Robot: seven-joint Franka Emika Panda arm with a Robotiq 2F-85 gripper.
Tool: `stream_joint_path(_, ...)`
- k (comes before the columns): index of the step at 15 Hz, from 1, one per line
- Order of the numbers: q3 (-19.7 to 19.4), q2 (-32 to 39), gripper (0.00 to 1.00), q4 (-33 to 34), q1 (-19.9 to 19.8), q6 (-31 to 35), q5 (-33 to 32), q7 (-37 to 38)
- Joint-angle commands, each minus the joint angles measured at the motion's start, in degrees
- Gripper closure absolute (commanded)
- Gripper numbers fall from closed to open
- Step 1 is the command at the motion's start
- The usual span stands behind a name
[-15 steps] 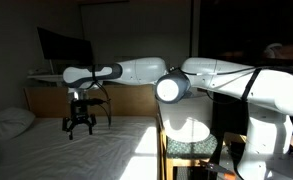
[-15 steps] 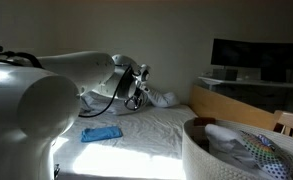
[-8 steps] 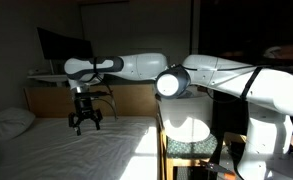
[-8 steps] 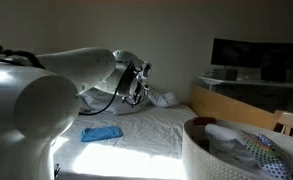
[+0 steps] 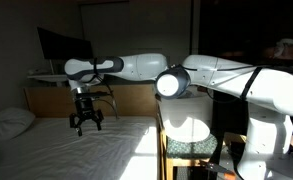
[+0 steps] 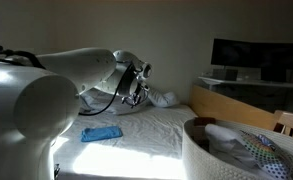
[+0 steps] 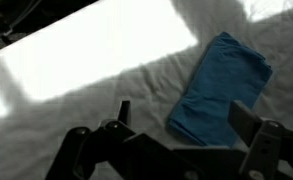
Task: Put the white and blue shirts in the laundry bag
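The blue shirt (image 6: 102,133) is laid flat on the bed (image 6: 164,128), below the end effector (image 6: 136,93) and not touched by it. The end effector is held up over the bed with its fingers (image 7: 122,108) wide apart, and nothing is gripped. The bag (image 6: 198,160) is stood well apart from the end effector, off to its side. A white cloth (image 6: 224,134) is seen inside it and is judged to be the white shirt. So the reach for the blue shirt is judged to be the step in hand. Next, the end effector should be brought down and closed on a fold. Since a second ago the arm has been turned a little; the shirt has not been moved.
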Motion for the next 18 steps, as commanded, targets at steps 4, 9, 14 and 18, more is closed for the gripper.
stream_joint_path(4, -3.18, 2.89, 0.00, 0.09, 6.00, 9.82, -0.59, 3.10)
stream_joint_path(9, -4.26, 9.37, 0.00, 0.32, 14.86, 14.47, -1.34, 7.35)
stream_joint_path(14, -4.35, 11.75, 0.00, 0.33, 18.55, 16.22, -0.86, 10.26)
stream_joint_path(18, -4.52, 11.77, 0.00, 0.53, 18.68, 16.36, -0.98, 11.66)
